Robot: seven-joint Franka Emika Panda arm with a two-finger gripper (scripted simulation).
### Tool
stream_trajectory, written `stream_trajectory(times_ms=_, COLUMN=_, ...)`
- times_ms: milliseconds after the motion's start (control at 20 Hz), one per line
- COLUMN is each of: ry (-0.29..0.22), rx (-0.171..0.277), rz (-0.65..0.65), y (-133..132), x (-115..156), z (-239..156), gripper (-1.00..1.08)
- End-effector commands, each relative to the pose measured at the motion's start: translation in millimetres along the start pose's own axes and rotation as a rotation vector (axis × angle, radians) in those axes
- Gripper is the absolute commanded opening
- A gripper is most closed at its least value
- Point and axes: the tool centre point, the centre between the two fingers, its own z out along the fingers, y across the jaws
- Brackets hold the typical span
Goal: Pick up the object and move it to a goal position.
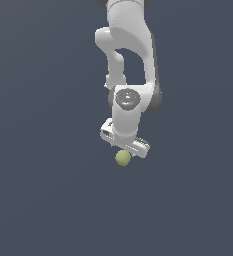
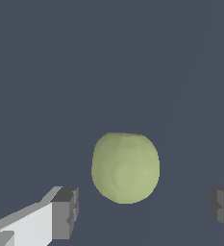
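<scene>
Exterior view, tool (image 1: pixel 123 148): seen at the end of the white arm (image 1: pixel 130 60), pointed down at the worktop (image 1: pixel 38 200); finger spacing is not resolved in this view.
Exterior view, ball (image 1: pixel 123 158): found directly at 6 o'clock of the tool, touching or just under its lower edge; contact with the worktop cannot be told.
Wrist view, tool (image 2: pixel 144 209): both fingers (image 2: pixel 65 211) are seen spread wide, well clear of the ball on either side; the tool is open and nothing is gripped.
Wrist view, ball (image 2: pixel 125 167): placed between the two fingers in line, but beyond the fingertips, so it is not yet enclosed.
Governing relation: the ball is judged to lie straight ahead of the tool on its approach axis, roughly centred between the fingers. No long axis is presented by the round shape, so no wrist rotation is judged necessary.
Next move required: a straight advance along the approach axis, then closure.
</scene>
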Motion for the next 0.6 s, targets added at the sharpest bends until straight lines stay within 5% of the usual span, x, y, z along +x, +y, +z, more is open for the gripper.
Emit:
stream_trajectory(times_ms=0, ry=0.002, rx=0.003, rz=0.032, y=-2.8, x=0.8, z=3.1, gripper=1.00)
stream_trajectory(times_ms=550, ry=0.003, rx=0.005, rz=0.061, y=-5.7, x=0.9, z=10.0, gripper=1.00)
